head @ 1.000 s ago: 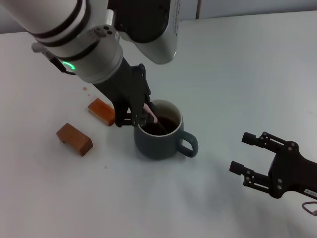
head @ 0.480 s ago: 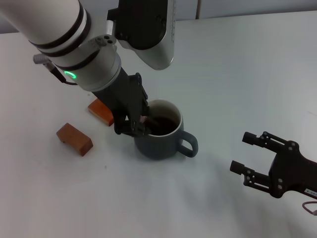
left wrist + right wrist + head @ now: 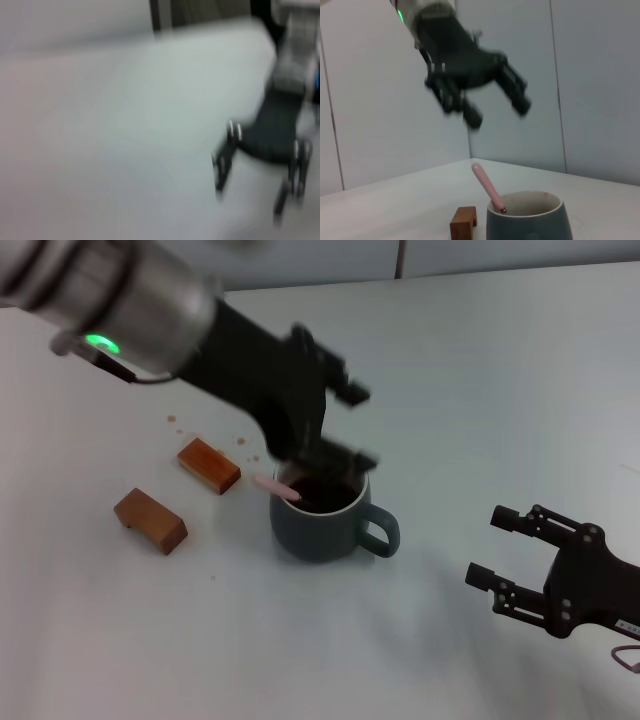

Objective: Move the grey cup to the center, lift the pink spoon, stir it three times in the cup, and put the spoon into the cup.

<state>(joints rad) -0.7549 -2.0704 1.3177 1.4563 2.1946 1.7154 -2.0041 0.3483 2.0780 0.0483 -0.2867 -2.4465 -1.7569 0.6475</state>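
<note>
The grey cup (image 3: 320,525) stands near the table's middle with dark liquid inside and its handle pointing right. The pink spoon (image 3: 276,486) rests in it, bowl down in the liquid and pink handle leaning out over the left rim. My left gripper (image 3: 352,428) hangs open just above the cup, holding nothing and clear of the spoon. In the right wrist view the same open left gripper (image 3: 495,110) floats above the cup (image 3: 527,220) and the slanted spoon (image 3: 487,187). My right gripper (image 3: 485,547) sits open at the lower right, apart from the cup.
Two brown wooden blocks lie left of the cup, one (image 3: 209,465) close to it and the other (image 3: 150,521) farther left. A few crumbs dot the white table (image 3: 480,390) behind them. One block (image 3: 464,222) also shows beside the cup.
My left gripper has let go of the spoon, opened and risen up and to the right off the cup. The spoon now leans free on the cup's left rim. The right arm is unmoved.
</note>
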